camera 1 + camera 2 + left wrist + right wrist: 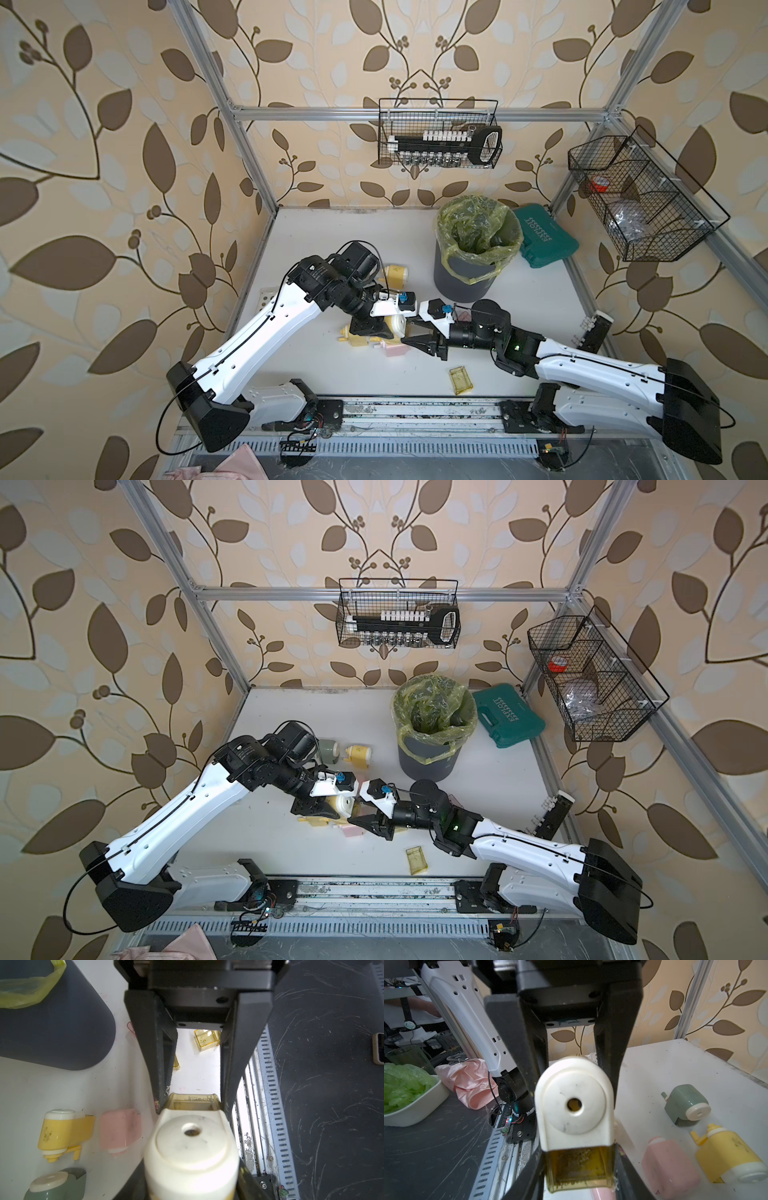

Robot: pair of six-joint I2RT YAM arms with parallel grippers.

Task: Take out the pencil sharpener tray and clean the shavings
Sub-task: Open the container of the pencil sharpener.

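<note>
Left jaws clamping translucent amber tray [192, 1102]; right jaws closed on smooth cream dome of sharpener [572, 1126]

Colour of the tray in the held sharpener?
Tray: translucent amber-yellow; best in the right wrist view.

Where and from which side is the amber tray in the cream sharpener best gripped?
Probably pinch the tray across its flat side walls, bare at the base of the cream sharpener, coming from opposite the left hand clamping the body.
</note>
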